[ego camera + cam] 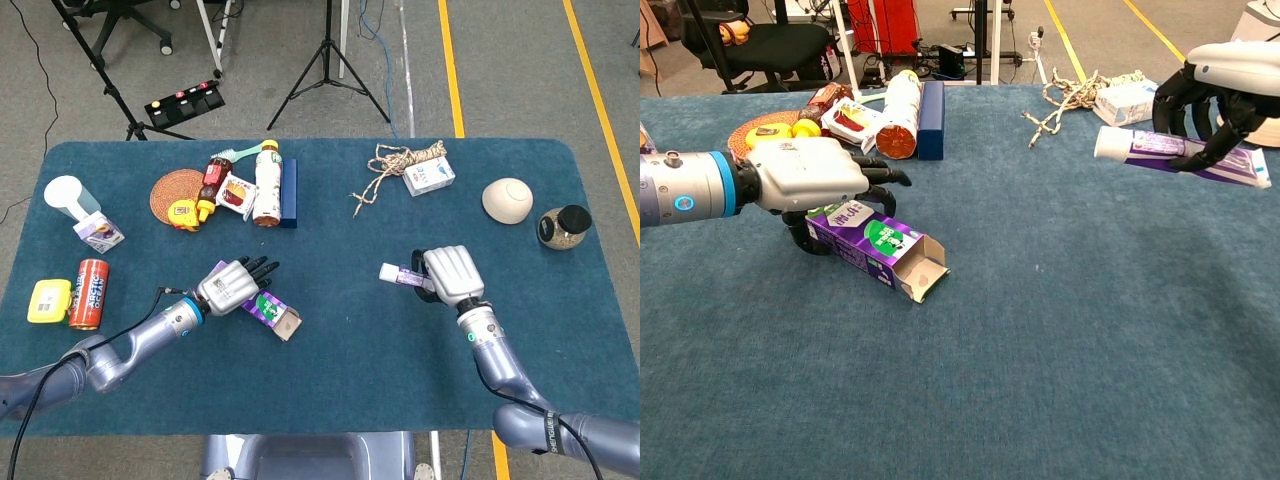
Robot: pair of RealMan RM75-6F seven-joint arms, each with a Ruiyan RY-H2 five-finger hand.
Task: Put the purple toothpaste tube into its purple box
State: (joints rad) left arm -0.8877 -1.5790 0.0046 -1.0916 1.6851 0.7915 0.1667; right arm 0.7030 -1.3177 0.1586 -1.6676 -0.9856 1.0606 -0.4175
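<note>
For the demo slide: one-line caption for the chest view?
Left hand steadies the open purple box on the table while the right hand holds the purple toothpaste tube aloft.

Bright even light, soft shadows; sharp focus

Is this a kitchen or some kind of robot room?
Probably a robot lab or workshop, not a kitchen. A tripod stands on the grey floor behind the blue table, yellow floor lines run past it, and an office chair sits among cables.
</note>
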